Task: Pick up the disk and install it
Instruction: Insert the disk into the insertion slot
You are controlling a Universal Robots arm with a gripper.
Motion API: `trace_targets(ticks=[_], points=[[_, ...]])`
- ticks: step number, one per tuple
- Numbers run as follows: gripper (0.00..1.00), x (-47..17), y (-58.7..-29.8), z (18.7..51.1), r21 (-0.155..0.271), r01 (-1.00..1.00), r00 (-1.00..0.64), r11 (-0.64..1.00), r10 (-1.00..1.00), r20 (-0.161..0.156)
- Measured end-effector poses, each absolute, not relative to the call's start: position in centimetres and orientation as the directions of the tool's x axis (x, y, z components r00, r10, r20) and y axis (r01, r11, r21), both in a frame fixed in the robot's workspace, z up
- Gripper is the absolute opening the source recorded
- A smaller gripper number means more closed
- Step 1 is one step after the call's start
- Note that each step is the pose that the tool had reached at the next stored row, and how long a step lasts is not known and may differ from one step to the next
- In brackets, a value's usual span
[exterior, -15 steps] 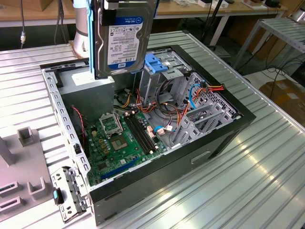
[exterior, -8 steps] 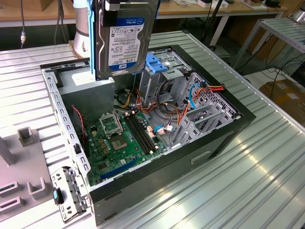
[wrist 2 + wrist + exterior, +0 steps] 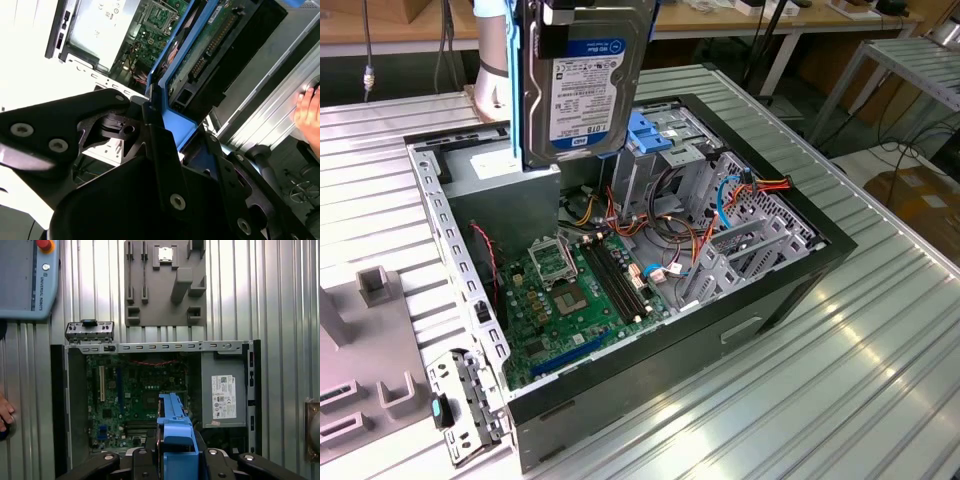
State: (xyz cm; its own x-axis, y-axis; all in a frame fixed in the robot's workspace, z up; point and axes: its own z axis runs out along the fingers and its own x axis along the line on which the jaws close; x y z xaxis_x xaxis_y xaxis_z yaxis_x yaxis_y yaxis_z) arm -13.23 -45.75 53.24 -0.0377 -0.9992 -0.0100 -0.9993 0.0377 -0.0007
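Exterior view: disk (image 3: 585, 85) hangs upright, upper middle of frame, above the open computer case (image 3: 775, 300).
Gripper (image 3: 176, 452): jaws squeeze the disk's blue edges, likely so it cannot fall.

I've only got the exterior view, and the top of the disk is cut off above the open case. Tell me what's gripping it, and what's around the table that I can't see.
Observer: In the second wrist view the gripper is shut on the disk, with its black fingers against the blue rails.
Operator: Anybody close by?
Observer: Yes. In the first wrist view a person's hand is at the table, beside the computer case.
Operator: Anything else lying out there?
Observer: A teach pendant with a red button lies on the table beside the grey fixture plate.
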Motion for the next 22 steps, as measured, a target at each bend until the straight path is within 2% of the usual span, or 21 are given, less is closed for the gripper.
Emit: trace_targets(ticks=[22], points=[[0.37,-13.12,-46.63,53.24,-0.001,-0.999,-0.038,0.038,-0.999,-0.010]])
